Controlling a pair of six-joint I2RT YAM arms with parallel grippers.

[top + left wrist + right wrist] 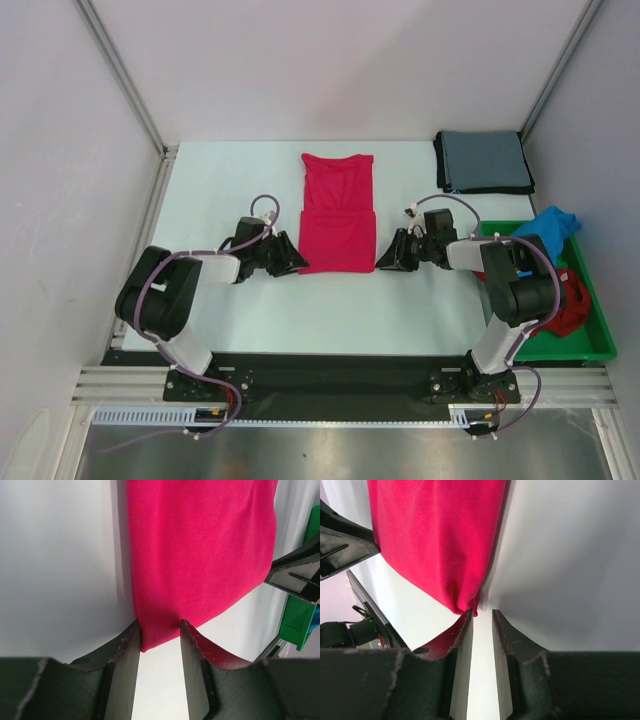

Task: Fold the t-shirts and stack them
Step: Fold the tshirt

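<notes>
Left arm [160, 300] and right arm [520, 290], both bolted to a black base plate [330, 378]: black joints, white links, grey-purple cables [266, 199] looping above the plate. Left gripper [159, 622]: black fingers [120, 656], frayed wavy edges.

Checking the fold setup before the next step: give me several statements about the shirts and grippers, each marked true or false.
1. The pink-red shirt lies on the table between the left gripper and the right gripper. True.
2. The grey-blue shirt sits in the green tray. False: it lies folded on the table at the far right corner, beyond the tray.
3. The left gripper's jaws stand apart, astride a near corner of the pink-red shirt. True.
4. The bright blue shirt is stacked on the pink-red shirt. False: it lies crumpled in the green tray, as does the darker red shirt.
5. The right gripper is fully shut. False: its jaws stand apart, with the shirt's corner at one fingertip.
</notes>
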